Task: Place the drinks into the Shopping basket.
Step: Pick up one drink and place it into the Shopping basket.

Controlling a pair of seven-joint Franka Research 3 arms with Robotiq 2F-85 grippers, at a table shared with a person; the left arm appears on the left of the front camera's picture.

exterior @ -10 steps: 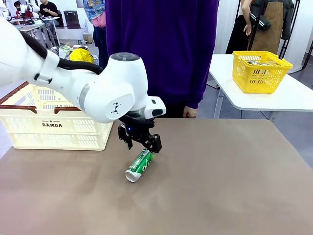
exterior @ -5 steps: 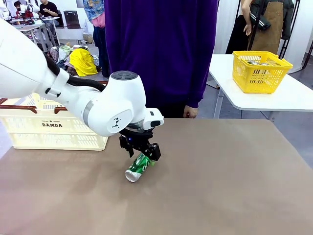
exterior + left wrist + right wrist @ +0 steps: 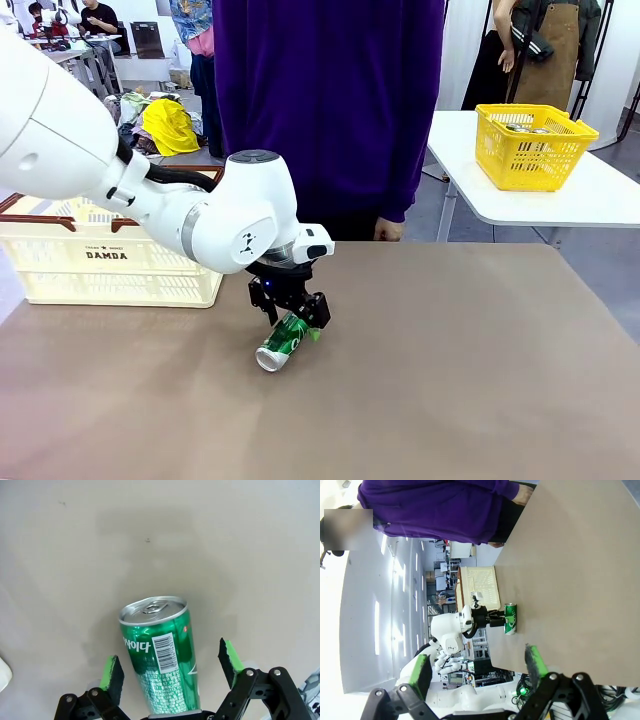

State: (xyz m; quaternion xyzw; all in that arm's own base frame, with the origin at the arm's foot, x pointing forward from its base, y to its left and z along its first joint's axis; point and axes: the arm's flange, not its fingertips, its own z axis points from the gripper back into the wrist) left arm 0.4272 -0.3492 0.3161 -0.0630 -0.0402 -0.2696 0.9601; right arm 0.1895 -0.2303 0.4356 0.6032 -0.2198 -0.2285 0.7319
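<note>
A green drink can [image 3: 283,341] with white marks lies on its side on the brown table [image 3: 450,380], silver end toward the front. My left gripper [image 3: 291,326] is lowered over its far end, open. In the left wrist view the can [image 3: 159,655] lies between the two green pads [image 3: 111,672], with a gap on each side. The cream-white Shopping basket [image 3: 100,255] marked DAMDA stands at the table's left, partly behind my left arm. My right gripper [image 3: 479,667] is open with nothing between its fingers, far from the can [image 3: 510,618].
A person in a purple top [image 3: 330,110] stands at the table's far edge, a hand [image 3: 386,229] hanging by the edge. A yellow mesh basket [image 3: 533,145] sits on a white side table [image 3: 580,200] at the right.
My left gripper has come down over the green can's far end, its fingers now on either side of it. The can has stayed in place.
</note>
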